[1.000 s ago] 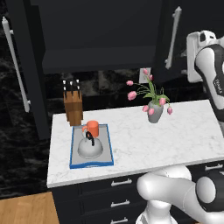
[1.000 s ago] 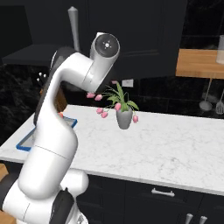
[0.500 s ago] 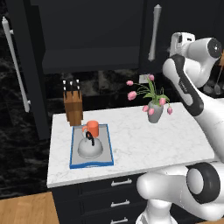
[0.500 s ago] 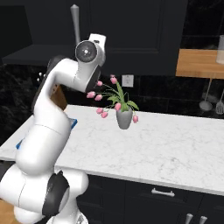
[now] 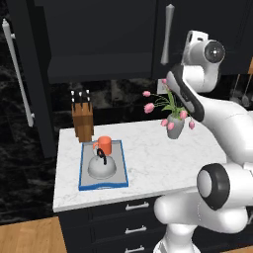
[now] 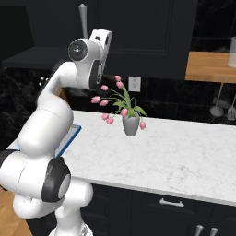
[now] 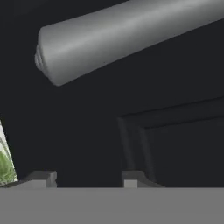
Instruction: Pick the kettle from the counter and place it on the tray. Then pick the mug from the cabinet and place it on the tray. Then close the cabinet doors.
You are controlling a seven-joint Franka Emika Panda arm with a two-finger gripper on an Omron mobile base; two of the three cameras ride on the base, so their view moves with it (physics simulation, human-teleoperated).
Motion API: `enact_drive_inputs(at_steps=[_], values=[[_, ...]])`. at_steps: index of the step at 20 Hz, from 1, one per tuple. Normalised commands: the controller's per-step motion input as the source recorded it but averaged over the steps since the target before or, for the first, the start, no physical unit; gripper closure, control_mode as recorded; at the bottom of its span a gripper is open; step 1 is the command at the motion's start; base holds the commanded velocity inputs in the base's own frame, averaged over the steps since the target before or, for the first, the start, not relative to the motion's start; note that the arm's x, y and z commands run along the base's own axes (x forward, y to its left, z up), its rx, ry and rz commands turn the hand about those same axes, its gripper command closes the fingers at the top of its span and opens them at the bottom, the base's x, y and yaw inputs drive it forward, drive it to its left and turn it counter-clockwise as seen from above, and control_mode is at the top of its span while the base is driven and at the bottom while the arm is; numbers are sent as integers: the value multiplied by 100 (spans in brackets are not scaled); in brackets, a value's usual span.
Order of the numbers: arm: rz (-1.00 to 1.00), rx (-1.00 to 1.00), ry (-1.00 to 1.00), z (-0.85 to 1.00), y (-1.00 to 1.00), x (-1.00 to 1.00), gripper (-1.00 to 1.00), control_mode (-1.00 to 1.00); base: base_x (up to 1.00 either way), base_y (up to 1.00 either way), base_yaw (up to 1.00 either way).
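- Already your kettle [image 5: 102,167] and mug [image 5: 104,145] sit together on the tray [image 5: 82,174], so closing the left cabinet door looks like what remains.
- Your gripper [image 7: 85,178] is up at the right door's bar handle [image 5: 168,34], fingers apart with nothing between them, handle just ahead: likely just done pushing it shut.
- The left door [image 5: 30,79] stands wide open, left of the tray.
- On the counter [image 5: 153,158], a knife block [image 5: 82,118] stands behind the tray, a flower vase [image 5: 175,124] to its right.
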Motion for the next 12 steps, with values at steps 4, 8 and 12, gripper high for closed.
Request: enact_drive_inputs(at_steps=[4,8,12], values=[[-16,-2,-11,-30,0,44,-100,-100,0,0,0],[-7,0,-28,-44,0,-78,-100,-100,0,0,0],[-8,0,-12,11,1,-100,-100,-100,0,0,0]])
